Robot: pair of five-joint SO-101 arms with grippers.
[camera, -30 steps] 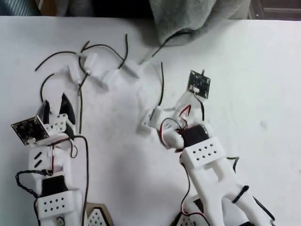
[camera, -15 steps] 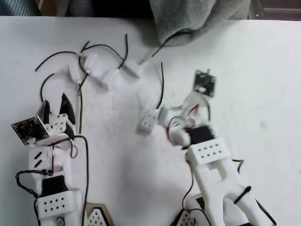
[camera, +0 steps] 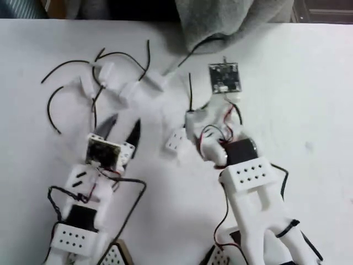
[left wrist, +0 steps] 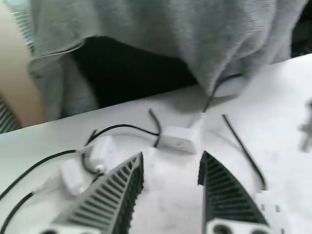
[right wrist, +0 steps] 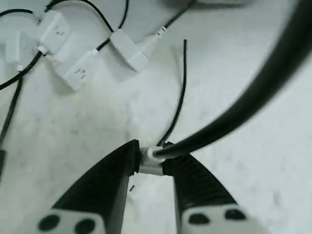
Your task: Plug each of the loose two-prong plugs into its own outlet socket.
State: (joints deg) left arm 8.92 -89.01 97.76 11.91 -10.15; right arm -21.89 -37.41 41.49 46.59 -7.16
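Right gripper (right wrist: 152, 155) jaws clamped on a white plug (right wrist: 150, 163), centre of the high view, with the outlet socket (camera: 176, 140) just lower left of it on the table (camera: 309, 83). Left gripper (camera: 120, 128) jaws apart at lower left, with loose plugs (camera: 129, 91) above, apart from it.

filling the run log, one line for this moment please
right claw: shut on plug | left claw: open, above table | outlet socket: on table beside right claw

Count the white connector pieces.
6. Four connector pieces cluster among the far cables, one socket block lies beside the right tool, one plug is gripped in it. The grey cloth may hide more.
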